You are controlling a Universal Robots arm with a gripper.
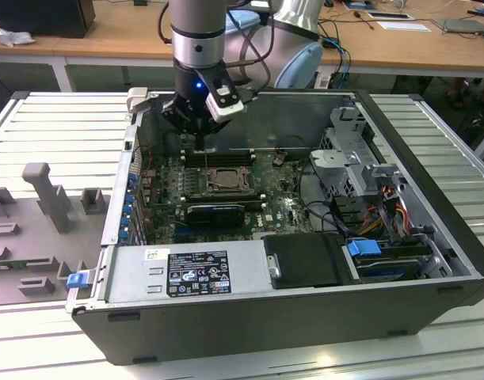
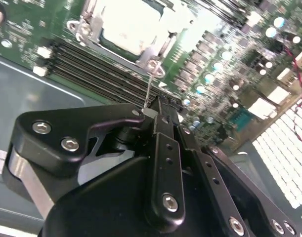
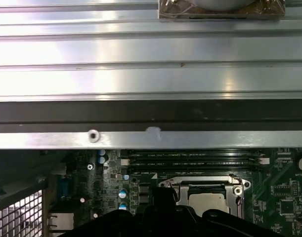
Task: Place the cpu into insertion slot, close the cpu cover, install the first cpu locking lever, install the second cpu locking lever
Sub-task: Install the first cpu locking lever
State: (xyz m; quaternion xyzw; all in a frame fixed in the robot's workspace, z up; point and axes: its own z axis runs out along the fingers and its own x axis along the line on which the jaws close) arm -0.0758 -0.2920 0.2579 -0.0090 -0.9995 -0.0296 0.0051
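Even room light, computer case interior shadowed in the exterior view, cpu washed out by glare in the second wrist view, ribbed table gleaming in the first wrist view

Exterior view looks down into the whole case; both wrist views closely share the insertion slot.

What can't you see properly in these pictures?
- The cpu: second wrist view, cut off by the picture's edge.
- The thin metal lever: second wrist view, one end hidden behind the gripper.
- The insertion slot: first wrist view, partly hidden by the gripper's black body.
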